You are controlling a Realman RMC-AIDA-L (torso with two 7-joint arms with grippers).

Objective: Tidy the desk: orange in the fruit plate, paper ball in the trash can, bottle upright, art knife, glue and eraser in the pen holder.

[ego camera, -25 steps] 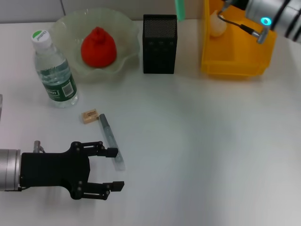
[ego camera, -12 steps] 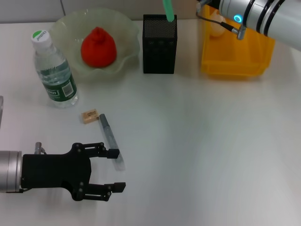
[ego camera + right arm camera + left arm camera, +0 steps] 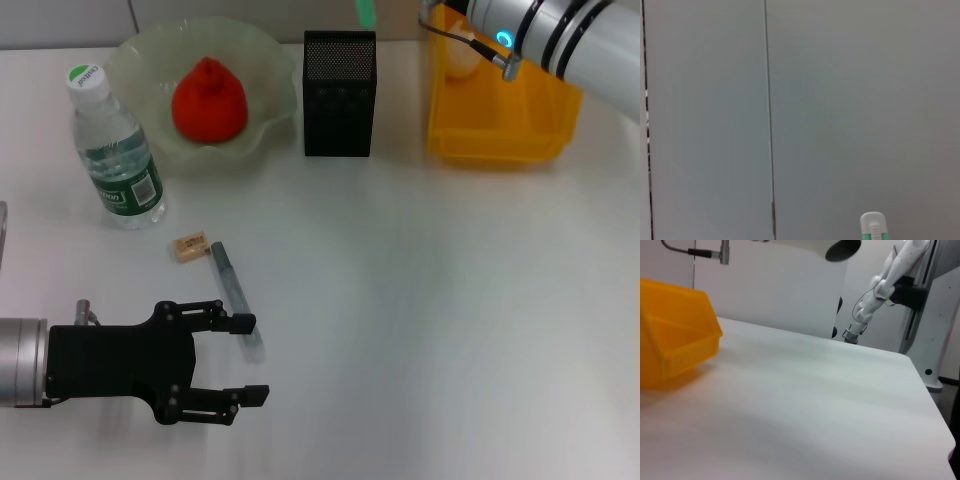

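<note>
Fingers, left gripper [image 3: 245, 358]: I see them spread apart, low over the desk [image 3: 450, 300], one tip above the grey art knife [image 3: 235, 293].
Fingers, right gripper: arm high over the trash can [image 3: 500, 110]; closed on the green stick.
Green stick [image 3: 366, 12]: above the pen holder [image 3: 339, 93].
Eraser [image 3: 190, 246]: just beside the knife.
Bottle [image 3: 112, 150]: upright.
Orange [image 3: 209, 98]: in the fruit plate [image 3: 140, 60].

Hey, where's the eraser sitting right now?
In the head view the eraser lies on the desk on the robot's left, just in front of the bottle and beside the top end of the grey art knife.
</note>
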